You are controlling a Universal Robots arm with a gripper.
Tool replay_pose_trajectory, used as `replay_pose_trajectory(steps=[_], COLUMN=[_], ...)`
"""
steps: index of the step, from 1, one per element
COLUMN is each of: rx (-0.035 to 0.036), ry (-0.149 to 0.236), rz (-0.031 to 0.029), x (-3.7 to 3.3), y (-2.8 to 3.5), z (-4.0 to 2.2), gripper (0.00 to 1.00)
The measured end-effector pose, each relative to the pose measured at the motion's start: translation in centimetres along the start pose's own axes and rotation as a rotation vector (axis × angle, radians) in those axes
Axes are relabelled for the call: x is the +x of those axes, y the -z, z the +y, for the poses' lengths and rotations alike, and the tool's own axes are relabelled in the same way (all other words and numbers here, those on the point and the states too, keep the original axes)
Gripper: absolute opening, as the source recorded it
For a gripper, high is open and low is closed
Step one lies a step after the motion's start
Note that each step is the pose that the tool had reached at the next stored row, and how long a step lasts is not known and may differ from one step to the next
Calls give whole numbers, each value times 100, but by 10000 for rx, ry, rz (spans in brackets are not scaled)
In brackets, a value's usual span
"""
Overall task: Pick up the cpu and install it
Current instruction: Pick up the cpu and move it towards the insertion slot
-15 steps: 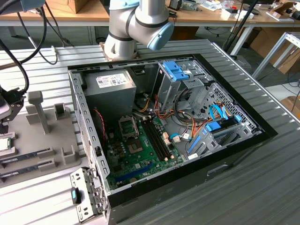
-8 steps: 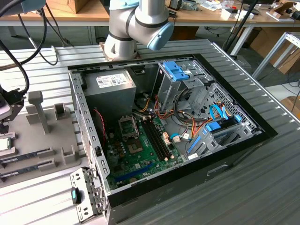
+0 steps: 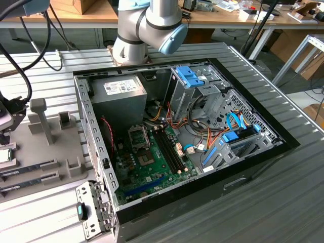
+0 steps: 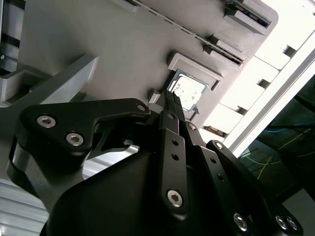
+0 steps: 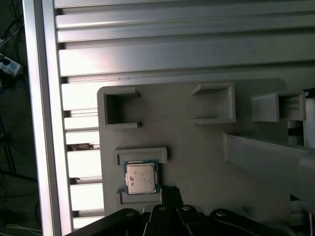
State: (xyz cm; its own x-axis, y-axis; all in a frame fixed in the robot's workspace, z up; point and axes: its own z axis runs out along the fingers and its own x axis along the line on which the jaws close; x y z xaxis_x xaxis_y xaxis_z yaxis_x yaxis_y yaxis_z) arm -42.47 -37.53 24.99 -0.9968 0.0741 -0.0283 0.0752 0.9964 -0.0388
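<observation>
Wooden desks (image 3: 96, 15) cluttered with small items line the back, behind a ribbed grey metal table (image 3: 283, 202).

Exterior view evenly lit; both wrist views dimmer, glare (blown white) on slatted table (image 5: 84, 164)

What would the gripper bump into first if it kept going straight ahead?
Probably the cpu, lying in a pocket of the grey tray; in both wrist views the gripper aims at its edge. Depth is unclear, so possibly the pocket's rim.
</observation>
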Motion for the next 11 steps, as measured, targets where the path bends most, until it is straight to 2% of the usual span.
replay_pose_trajectory(steps=[11], rx=[-4], ry=[0], rz=[0], x=[1], y=[-30], z=[5], gripper=[11])
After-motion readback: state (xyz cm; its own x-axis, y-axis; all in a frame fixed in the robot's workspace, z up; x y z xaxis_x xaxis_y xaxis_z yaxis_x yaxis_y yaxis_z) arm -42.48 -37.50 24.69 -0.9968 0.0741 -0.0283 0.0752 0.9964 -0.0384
